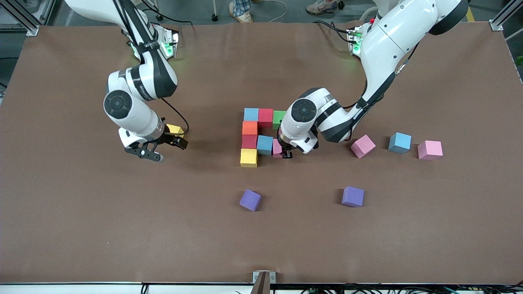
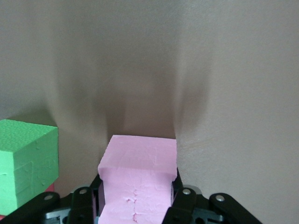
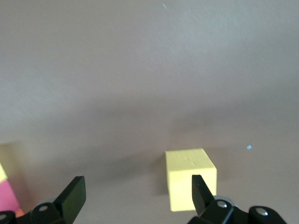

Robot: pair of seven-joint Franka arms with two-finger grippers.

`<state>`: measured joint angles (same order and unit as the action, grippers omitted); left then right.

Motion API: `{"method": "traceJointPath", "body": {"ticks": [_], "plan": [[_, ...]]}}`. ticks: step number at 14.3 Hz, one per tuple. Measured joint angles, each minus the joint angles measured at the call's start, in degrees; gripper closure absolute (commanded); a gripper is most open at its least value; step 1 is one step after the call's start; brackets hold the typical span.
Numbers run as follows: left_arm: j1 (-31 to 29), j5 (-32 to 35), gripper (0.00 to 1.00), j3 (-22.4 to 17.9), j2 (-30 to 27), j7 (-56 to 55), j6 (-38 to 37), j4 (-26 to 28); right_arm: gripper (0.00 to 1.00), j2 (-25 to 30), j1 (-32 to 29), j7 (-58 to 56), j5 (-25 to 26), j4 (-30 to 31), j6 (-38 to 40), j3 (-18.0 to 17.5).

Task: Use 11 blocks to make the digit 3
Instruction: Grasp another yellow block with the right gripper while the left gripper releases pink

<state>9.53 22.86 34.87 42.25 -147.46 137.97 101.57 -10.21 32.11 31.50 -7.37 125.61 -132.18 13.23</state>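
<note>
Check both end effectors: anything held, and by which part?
Left end effector grips a pink matte foam cube by two opposite side faces. Right end effector is open, holding nothing.

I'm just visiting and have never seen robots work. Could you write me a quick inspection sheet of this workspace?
Surface: brown table, bare between blocks.
Job's things: partial figure of eight cubes; loose purple blocks, pink blocks, blue block, yellow block.
Clutter: nothing seen.
Grippers: left gripper shut on pink cube at the figure; right gripper open beside the yellow block.
Cables: black cable along right arm.
Surroundings: someone's shoes at the robots' side.
</note>
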Motion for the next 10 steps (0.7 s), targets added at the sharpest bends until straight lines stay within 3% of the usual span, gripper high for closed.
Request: {"method": "traceJointPath", "body": {"ticks": [6, 10], "plan": [[0.02, 0.84, 0.72, 0.09, -0.03, 0.00, 0.25, 0.31, 0.00, 1.67, -0.23, -0.09, 0.91, 11.69, -11.19, 0.21], [0.47, 1.11, 0.72, 0.11, -0.10, 0.04, 0.26, 0.44, 0.00, 1.66, -0.23, -0.10, 2.23, 13.08, -12.81, 0.20]]}}
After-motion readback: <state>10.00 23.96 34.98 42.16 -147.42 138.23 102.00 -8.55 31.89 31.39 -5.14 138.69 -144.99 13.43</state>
